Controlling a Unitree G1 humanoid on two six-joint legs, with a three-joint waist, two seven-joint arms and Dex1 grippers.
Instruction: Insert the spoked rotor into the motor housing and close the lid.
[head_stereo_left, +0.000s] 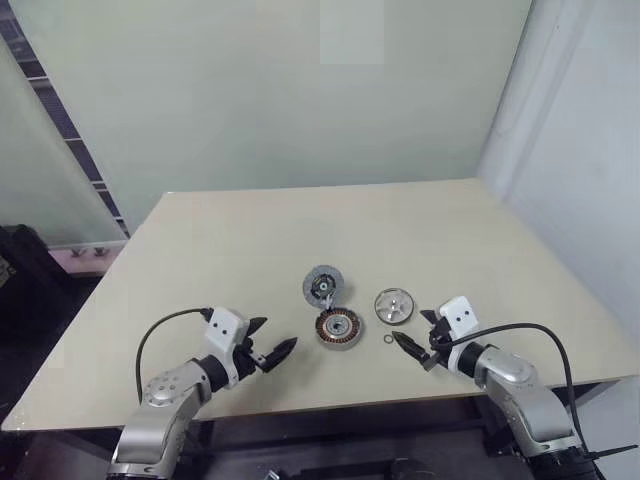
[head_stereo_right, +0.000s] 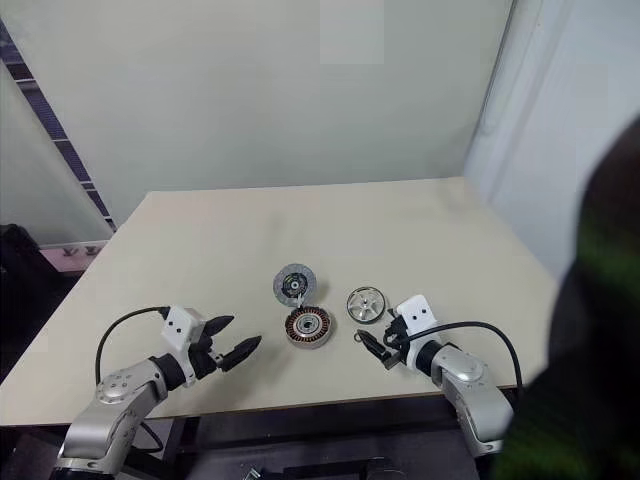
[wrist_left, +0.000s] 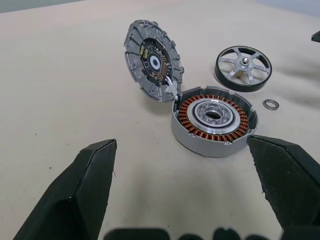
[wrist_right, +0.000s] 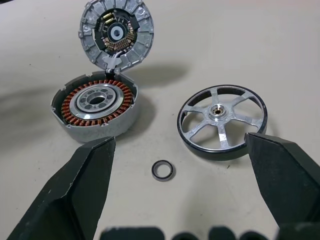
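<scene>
Beige worktop (head_stereo_left: 250, 250) with three motor parts and a small ring gathered close to its near edge, about midway between the left and right edges.

Motor housing (head_stereo_left: 339, 328) standing open side up, nearest to the near edge of the three parts. Copper windings visible in a ring inside, around a silver central hub. Nothing inserted in it.

Lid (head_stereo_left: 324, 285) just behind the motor housing, toward the far edge, tilted up on its rim and leaning at the housing's back wall. Speckled face with the dark centre turned toward the near edge. Joined to the housing by a short white piece at the lowest point of the lid, as seen from the wrist views.

Spoked rotor (head_stereo_left: 394, 305) lying flat on the worktop, just to the right of the motor housing and apart from it, spokes and hub facing up.

Small ring (head_stereo_left: 388, 339) flat on the worktop, between the spoked rotor and the near edge, touching neither part.

Left gripper (head_stereo_left: 268, 344) over the near edge, left of the motor housing, pointing right toward it; fingers spread wide, nothing between them.

Right gripper (head_stereo_left: 418, 343) over the near edge, right of the small ring, pointing left; fingers also spread wide, holding nothing.
</scene>
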